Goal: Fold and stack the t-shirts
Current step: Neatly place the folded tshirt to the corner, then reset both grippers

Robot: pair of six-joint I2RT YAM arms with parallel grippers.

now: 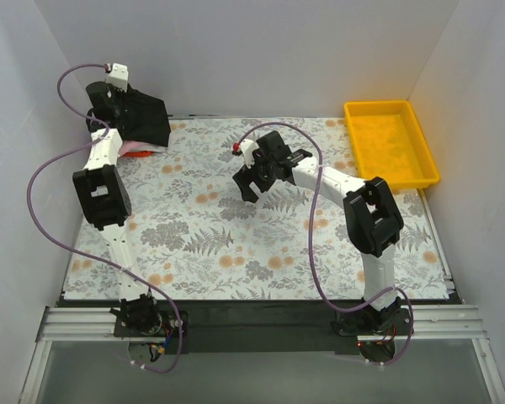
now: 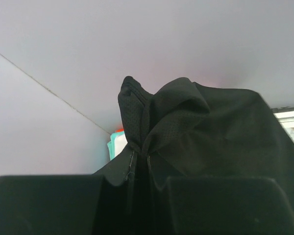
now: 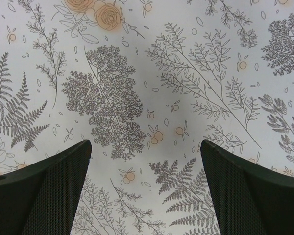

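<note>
My left gripper (image 1: 115, 103) reaches into the far left corner and is shut on a bunched fold of the black t-shirt (image 1: 147, 118), which hangs lifted off the table. In the left wrist view the black t-shirt (image 2: 206, 132) fills the space between and above the left gripper (image 2: 138, 182). Behind it, pale blue-white and orange-red shirt edges (image 2: 116, 145) peek out. A pink t-shirt (image 1: 140, 150) lies under the black one. My right gripper (image 1: 252, 183) hovers over mid-table, open and empty; the right wrist view shows the right gripper (image 3: 146, 188) with only the patterned cloth between its fingers (image 3: 44, 191).
A floral tablecloth (image 1: 261, 244) covers the table. A yellow plastic tray (image 1: 377, 107) stands at the far right corner. White walls close in on the left, back and right; the left gripper is near the back-left corner.
</note>
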